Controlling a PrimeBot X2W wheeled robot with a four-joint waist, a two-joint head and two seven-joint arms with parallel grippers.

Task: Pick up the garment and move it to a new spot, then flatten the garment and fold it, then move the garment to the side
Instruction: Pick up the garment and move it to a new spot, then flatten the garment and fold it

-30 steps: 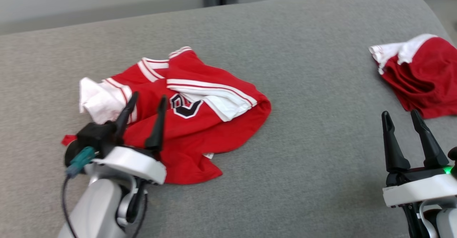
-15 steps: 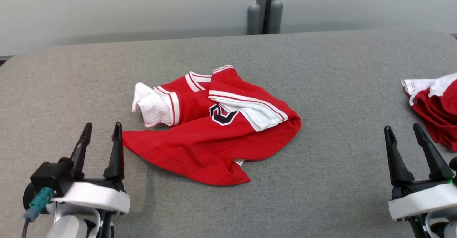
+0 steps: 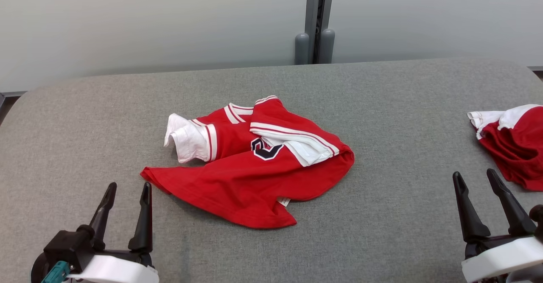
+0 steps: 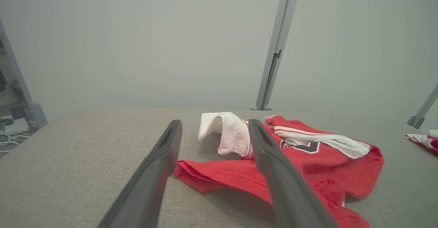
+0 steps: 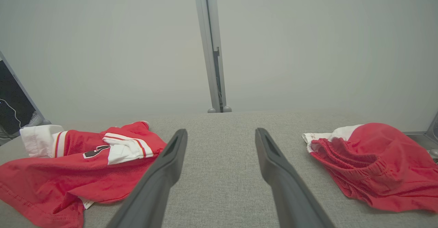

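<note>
Head view: left hand spread near garment.

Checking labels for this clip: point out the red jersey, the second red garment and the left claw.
red jersey [image 3: 237, 185], head view, red lower panel.
second red garment [image 3: 515, 151], head view, its red fabric.
left claw [image 3: 130, 186], head view, midway between its fingertips.

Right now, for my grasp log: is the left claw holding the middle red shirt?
No, the left claw is open and empty, its tips short of the red shirt lying on the grey surface.
</note>
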